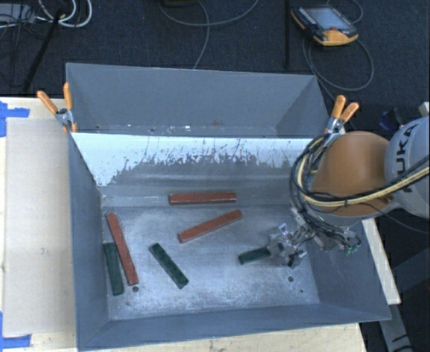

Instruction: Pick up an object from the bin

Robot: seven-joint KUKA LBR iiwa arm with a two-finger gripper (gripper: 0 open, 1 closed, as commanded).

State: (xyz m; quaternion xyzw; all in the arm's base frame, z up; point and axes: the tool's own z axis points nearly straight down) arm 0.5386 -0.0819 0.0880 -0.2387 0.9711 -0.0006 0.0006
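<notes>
The short dark green bar (254, 255) lies flat on the bin (215, 299) floor, right of centre, its right end at the gripper (290, 251). Honestly can't tell how open the gripper is or whether it's got the bar. If it only catches that tip, I reckon the bar could pivot and slip out.

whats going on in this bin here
A robot arm reaches into the grey bin from the right. Its gripper is down near the floor, at the right end of a short dark green bar. Whether it has hold of that bar cannot be told. Three reddish-brown bars and two longer green bars lie loose further left.
</notes>
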